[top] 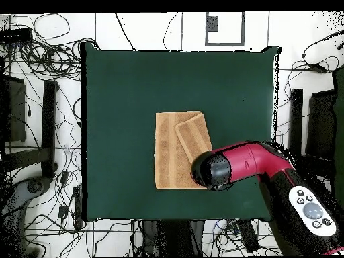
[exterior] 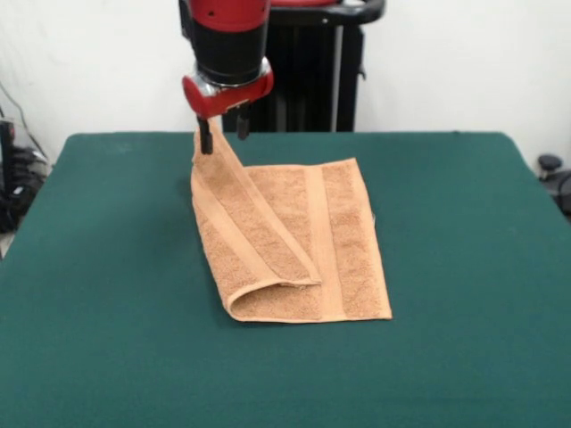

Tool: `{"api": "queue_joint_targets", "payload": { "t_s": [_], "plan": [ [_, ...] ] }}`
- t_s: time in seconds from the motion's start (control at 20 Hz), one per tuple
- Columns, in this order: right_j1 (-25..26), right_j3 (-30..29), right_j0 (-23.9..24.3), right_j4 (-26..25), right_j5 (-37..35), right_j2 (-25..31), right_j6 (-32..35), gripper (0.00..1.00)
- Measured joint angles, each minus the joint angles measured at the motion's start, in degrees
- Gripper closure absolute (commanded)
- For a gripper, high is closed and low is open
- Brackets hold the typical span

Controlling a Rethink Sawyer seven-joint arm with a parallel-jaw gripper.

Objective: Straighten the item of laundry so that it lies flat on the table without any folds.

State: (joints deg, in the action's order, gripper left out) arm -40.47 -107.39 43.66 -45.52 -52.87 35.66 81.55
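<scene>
The orange-tan towel [exterior: 294, 245] lies on the dark green table [exterior: 464, 267] with its left part folded over the rest. One corner of that folded part is lifted off the table. My gripper [exterior: 222, 131] is open at that lifted corner, above the towel's far left side. In the overhead view the towel [top: 176, 144] shows a folded flap at its right, and my arm [top: 248, 164] covers the lifted corner and the gripper itself.
The robot's black pedestal [exterior: 312, 80] stands behind the table's far edge. Cables and stands [top: 40, 134] lie on the floor around the table. The green top extends wide on all sides of the towel.
</scene>
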Motion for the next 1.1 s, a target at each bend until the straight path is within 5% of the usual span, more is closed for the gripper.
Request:
{"api": "queue_joint_targets", "payload": {
  "t_s": [1.1],
  "plan": [
    [1.19,-0.39,0.02,-1.91,0.78,-0.24,0.00,0.00]
  ]
}}
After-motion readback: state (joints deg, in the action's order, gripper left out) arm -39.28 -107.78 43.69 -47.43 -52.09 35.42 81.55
